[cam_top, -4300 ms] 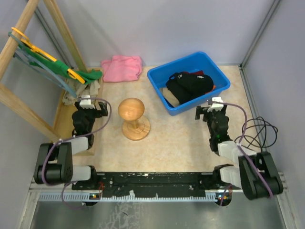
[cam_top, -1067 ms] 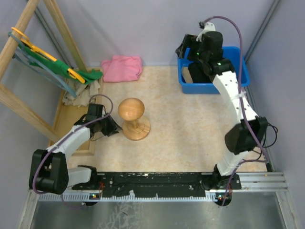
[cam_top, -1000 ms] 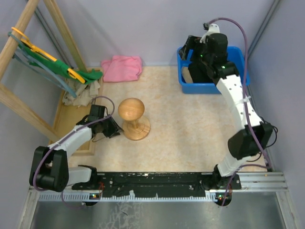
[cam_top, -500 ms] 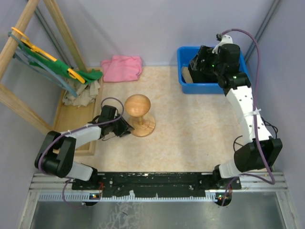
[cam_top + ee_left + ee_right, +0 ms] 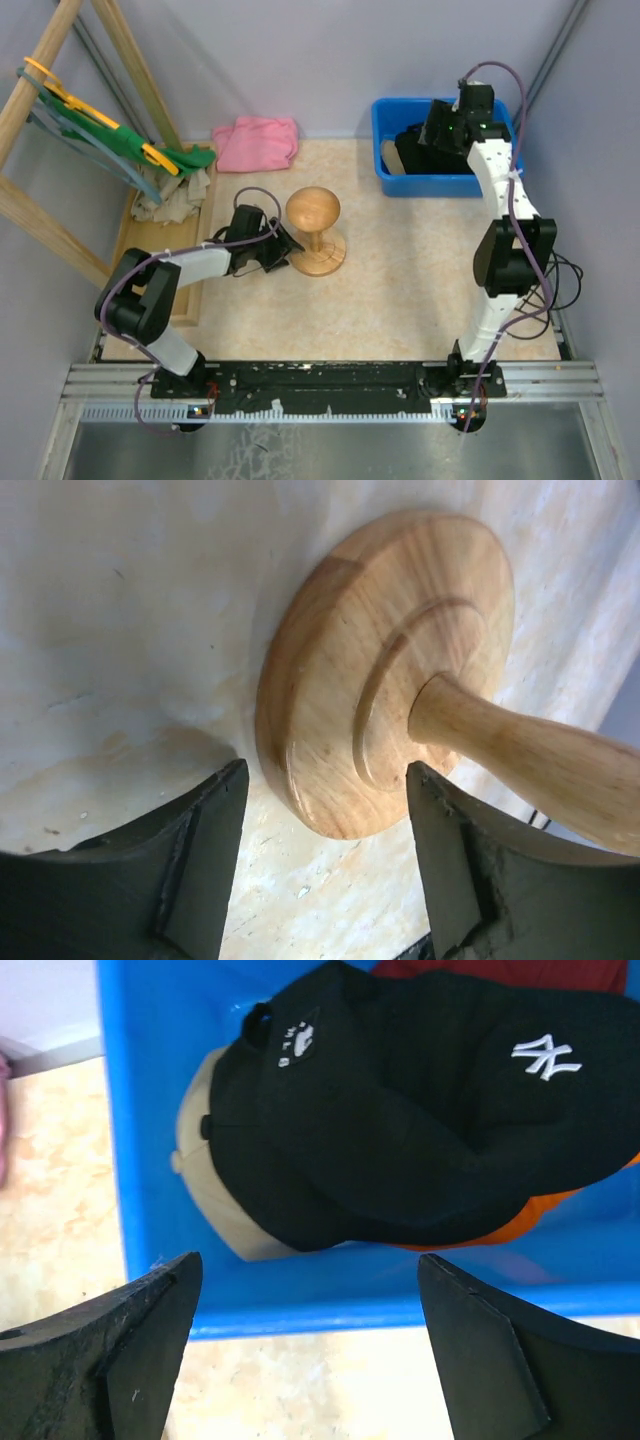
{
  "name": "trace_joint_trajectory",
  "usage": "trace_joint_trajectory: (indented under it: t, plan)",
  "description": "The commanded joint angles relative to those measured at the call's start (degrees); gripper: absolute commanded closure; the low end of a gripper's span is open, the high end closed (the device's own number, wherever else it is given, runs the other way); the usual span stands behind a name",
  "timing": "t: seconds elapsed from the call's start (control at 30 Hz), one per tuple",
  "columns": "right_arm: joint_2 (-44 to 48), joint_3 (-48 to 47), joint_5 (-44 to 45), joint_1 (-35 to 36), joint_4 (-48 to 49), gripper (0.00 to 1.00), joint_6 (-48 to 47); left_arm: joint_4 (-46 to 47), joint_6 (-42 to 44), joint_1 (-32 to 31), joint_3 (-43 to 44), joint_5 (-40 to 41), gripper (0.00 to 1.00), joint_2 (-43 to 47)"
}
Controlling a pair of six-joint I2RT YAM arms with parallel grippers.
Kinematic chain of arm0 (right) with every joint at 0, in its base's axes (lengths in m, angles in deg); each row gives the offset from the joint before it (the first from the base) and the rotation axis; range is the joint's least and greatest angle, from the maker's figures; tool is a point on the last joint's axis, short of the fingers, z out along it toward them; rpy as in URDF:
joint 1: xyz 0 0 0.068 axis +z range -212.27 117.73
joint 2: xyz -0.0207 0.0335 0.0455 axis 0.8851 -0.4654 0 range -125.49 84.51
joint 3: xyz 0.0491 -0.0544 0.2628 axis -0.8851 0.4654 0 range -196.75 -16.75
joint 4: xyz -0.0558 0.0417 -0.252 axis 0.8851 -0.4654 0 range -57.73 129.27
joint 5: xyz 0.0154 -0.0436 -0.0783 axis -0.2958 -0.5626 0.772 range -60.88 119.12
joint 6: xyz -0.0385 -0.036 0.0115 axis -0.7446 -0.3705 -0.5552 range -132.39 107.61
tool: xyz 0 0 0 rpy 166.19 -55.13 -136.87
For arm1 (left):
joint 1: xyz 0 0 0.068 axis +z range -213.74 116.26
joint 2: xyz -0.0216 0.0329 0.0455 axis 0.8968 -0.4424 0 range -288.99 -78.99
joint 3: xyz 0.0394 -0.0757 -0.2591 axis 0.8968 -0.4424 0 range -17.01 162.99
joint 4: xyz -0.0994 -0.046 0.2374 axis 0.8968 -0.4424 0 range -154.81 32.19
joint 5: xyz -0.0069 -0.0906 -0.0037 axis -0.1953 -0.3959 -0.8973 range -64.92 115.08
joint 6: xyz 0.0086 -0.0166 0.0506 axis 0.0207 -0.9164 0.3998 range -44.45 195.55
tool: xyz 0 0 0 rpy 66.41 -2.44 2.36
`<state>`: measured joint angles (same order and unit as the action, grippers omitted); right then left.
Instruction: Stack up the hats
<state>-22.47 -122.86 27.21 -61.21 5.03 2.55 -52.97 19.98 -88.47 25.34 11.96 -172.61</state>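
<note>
Surroundings: wooden stand (image 5: 314,232) mid-table, pink cloth (image 5: 257,142) at the back wall, green garment (image 5: 150,150) on the rack at left. All hats lie in the blue bin (image 5: 385,150), back right.

From the top view my right arm covers most of the bin. The right wrist view shows its contents: black cap (image 5: 420,1120) with white logo on top, tan cap (image 5: 215,1200) under it at the left, orange hat (image 5: 540,1220) beneath, and a strip of red hat (image 5: 520,972) at the far edge.

Right gripper (image 5: 310,1360) hangs over the bin's near wall, fingers spread wide, holding nothing.

Left gripper (image 5: 325,870) is released, with the stand's base rim between its fingers; I cannot tell whether they touch it.
</note>
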Motion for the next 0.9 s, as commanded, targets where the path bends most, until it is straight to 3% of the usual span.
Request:
trace_joint_trajectory:
  t: [0.0, 0.17, 0.3, 0.47, 0.6, 0.87]
  plan:
    - [-3.72, -6.35, 2.51, -0.09, 0.37, 0.11, -1.12, -5.73, 4.68, -0.35, 0.97, 5.45, 0.26, 3.79]
    - [-6.96, -7.77, 5.45, -0.07, 3.2, 0.1, -2.28, -13.07, 8.71, -0.39, 2.15, 10.58, 0.01, 11.62]
    - [-8.63, -10.64, 6.32, -0.01, 2.69, 0.09, -3.24, -15.1, 9.98, -0.32, 3.58, 12.65, 0.01, 15.01]
    - [-9.48, -11.88, 7.23, -0.01, 3.24, 0.08, -4.21, -10.93, 12.6, -0.17, 2.83, 10.84, 0.02, 17.2]
    - [-15.11, -17.54, 8.21, -0.1, 1.55, 0.08, -4.41, -10.28, 11.31, 0.19, 2.84, 10.92, 0.05, 18.66]
    - [-21.63, -23.54, 8.18, -0.09, 0.13, 0.14, -4.2, -16.45, 17.7, 0.65, 12.44, 6.53, 0.01, 18.33]
